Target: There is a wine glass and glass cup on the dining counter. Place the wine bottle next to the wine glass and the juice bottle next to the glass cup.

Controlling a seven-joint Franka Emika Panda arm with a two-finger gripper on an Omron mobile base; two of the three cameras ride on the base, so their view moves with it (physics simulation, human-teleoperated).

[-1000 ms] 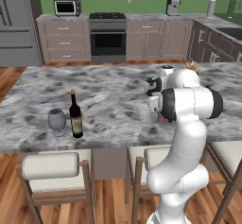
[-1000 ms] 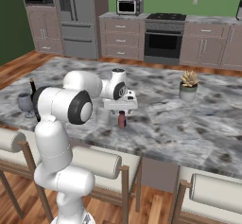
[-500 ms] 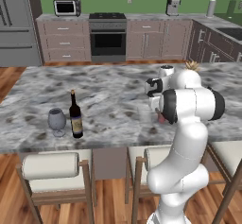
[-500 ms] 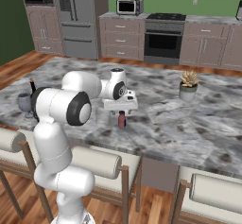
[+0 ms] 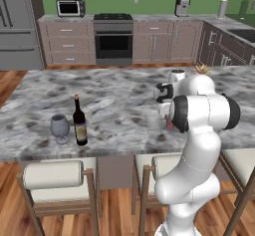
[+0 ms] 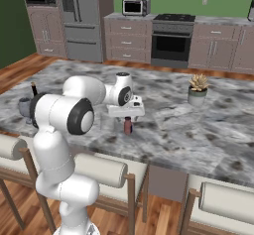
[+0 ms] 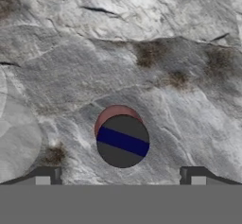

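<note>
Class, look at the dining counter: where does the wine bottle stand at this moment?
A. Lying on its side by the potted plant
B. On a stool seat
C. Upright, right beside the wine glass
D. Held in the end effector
C: in the left base view the wine bottle stands upright on the dining counter, close beside the wine glass, while the open end effector hangs over the juice bottle.
</note>
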